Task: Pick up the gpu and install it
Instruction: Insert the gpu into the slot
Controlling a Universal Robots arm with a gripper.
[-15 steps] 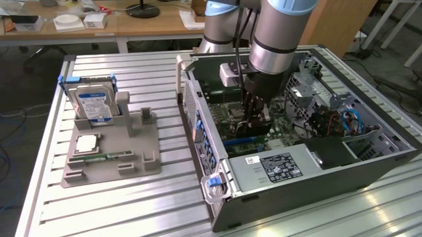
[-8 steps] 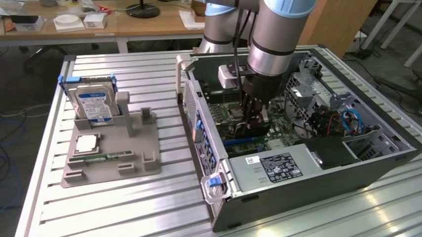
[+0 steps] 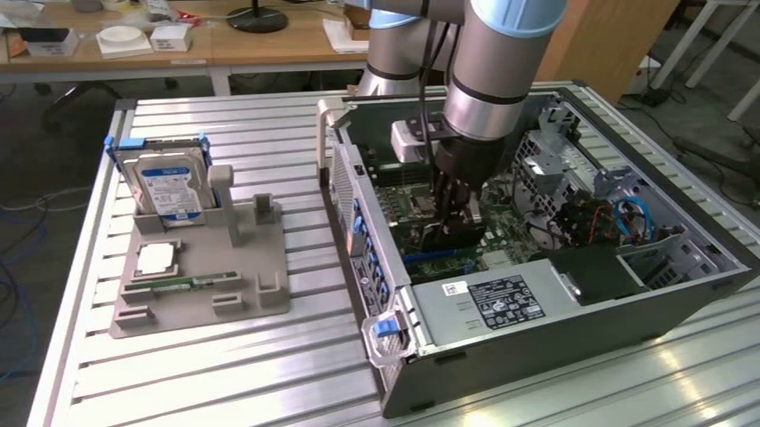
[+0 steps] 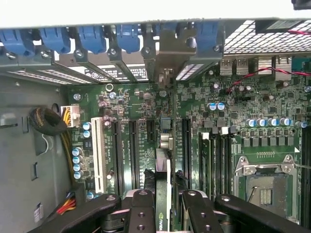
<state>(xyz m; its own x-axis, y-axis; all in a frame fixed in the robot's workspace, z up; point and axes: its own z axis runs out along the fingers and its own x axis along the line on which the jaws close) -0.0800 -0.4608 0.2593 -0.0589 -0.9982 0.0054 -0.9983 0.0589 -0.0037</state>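
Observation:
My gripper (image 3: 456, 222) is down inside the open computer case (image 3: 665, 307), shut on the gpu (image 3: 450, 242), a dark card held upright over the motherboard. From the wrist, the gpu (image 4: 164, 143) appears edge-on between the black fingers (image 4: 144, 206), and the gripper (image 4: 165, 178) clamps it from both sides. Its grey metal bracket (image 4: 168, 48) reaches the rear slot openings, between the blue latches. The card's edge lines up along a long black expansion slot (image 4: 186, 145); whether it touches a slot I cannot tell.
Outside the case, a grey fixture (image 3: 255, 294) carries a blue-labelled hard drive (image 3: 173, 187), a CPU (image 3: 158, 258) and a green RAM stick (image 3: 190, 283). The power supply (image 3: 499, 302) fills the case's near end. An open CPU socket (image 4: 265, 187) and cables (image 4: 65, 138) flank the slots.

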